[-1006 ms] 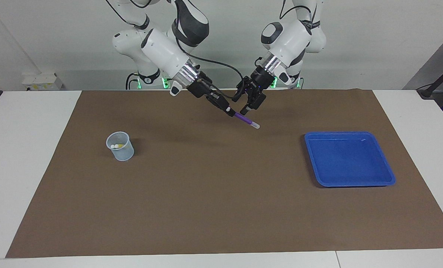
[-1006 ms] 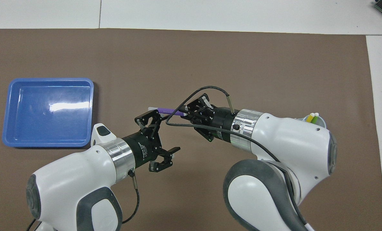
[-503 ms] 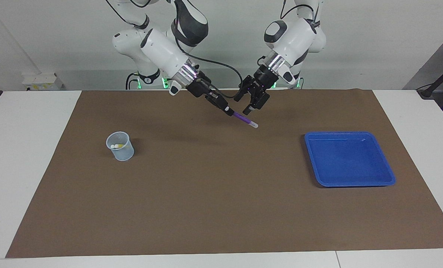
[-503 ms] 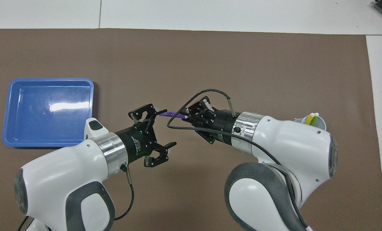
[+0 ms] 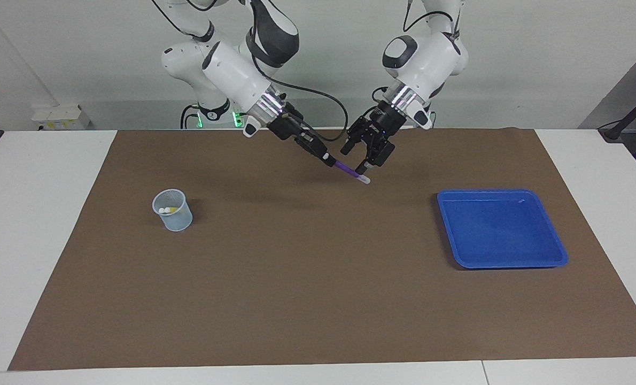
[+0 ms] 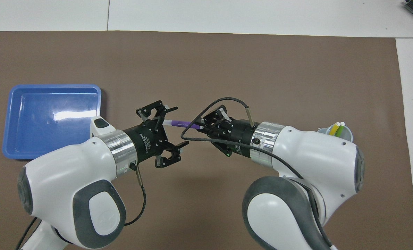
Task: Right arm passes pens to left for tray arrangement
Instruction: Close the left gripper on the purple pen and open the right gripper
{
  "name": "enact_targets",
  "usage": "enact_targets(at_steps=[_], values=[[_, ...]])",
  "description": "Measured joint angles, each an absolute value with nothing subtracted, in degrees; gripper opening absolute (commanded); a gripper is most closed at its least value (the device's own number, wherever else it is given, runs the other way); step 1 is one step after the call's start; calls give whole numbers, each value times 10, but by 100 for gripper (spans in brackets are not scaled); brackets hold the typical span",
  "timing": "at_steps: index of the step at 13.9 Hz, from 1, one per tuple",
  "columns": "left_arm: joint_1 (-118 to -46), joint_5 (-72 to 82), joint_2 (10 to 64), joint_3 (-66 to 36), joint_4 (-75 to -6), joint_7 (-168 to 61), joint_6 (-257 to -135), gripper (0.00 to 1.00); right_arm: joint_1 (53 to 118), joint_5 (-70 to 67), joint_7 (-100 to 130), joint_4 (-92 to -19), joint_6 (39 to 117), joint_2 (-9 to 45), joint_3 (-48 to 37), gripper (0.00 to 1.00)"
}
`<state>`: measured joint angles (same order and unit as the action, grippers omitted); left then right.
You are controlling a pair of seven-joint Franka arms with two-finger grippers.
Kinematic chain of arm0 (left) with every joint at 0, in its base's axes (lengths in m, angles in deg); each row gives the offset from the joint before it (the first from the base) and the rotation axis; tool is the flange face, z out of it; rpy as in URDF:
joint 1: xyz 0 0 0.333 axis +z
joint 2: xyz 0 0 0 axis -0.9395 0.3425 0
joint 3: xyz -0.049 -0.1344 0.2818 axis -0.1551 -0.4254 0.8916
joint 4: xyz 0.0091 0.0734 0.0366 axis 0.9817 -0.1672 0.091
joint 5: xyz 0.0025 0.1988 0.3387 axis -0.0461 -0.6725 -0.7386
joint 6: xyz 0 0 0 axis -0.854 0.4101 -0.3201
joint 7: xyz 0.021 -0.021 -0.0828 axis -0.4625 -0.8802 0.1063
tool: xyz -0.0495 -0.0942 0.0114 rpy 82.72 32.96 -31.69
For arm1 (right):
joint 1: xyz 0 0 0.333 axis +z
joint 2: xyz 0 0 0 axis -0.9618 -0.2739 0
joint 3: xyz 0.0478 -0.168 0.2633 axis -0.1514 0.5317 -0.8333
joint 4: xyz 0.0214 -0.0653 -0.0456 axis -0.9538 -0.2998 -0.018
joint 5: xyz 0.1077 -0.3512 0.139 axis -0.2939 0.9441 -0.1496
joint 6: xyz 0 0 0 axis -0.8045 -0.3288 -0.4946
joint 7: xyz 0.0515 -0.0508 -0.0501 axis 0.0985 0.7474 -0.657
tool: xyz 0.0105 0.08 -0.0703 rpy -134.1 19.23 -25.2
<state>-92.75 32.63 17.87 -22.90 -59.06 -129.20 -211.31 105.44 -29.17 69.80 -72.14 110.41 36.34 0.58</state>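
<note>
Right pincer: grips the purple marker pen by its coloured end, fingertips shut on the barrel, up in the air over the brown mat around 12 o'clock of the mat in the facing view. Tilts the pen downward and toward 3 o'clock in that view, pale cap leading, evidently to offer the free end to the other arm.

Left pincer: stands wide open, holding nothing, right at the pen's pale end. In the overhead view, straddles the free stretch of the pen with one finger on each side. Hard to tell whether a finger already touches the cap. Looks placed to take the end that the right pincer leaves bare, so that both grips fit on one short pen without colliding.

Judged step: handover, just short of the left pincer closing. Needs the left fingers to close on the barrel first and the right ones to let go only afterwards; otherwise risks a dropped pen.

Blue tray: sits on the mat at 3 o'clock in the facing view, at the left arm's end of the worktop, with no pens in it. Suits a short carry by the left arm.

Translucent mesh cup: stands at 9 o'clock in the same view, at the right arm's end, with the green pen and the yellow pen upright inside, within the right arm's reach.
</note>
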Motion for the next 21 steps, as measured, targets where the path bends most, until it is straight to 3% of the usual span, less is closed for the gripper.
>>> enact_targets(at_steps=[3, 4, 6, 9, 10, 18, 19, 20, 21], values=[[-929, 326, 194, -234, -584, -1292, -2119, 96, 1054, -292, 698, -722, 1104, 364, 6, 0], [-929, 326, 194, -235, -584, -1292, -2119, 90, 1054, -292, 698, -722, 1104, 364, 6, 0], [-929, 326, 194, -235, -584, -1292, -2120, 65, 1054, -292, 698, -722, 1104, 364, 6, 0], [-929, 326, 194, -235, -584, -1290, -2120, 9, 1054, -292, 698, -722, 1104, 364, 6, 0], [-929, 326, 194, -235, -584, -1288, -2120, 0, 1054, -292, 698, -722, 1104, 364, 6, 0], [-930, 325, 195, -237, -585, -1262, -2118, 0, 1054, -292, 698, -725, 1103, 366, 8, 0], [-930, 325, 195, -237, -586, -1261, -2118, 0, 1054, -292, 698, -726, 1103, 367, 8, 4], [-931, 325, 195, -237, -586, -1260, -2118, 0, 1054, -292, 698, -726, 1103, 367, 8, 35], [-931, 325, 195, -237, -586, -1258, -2118, 0, 1054, -292, 698, -727, 1103, 367, 8, 79]])
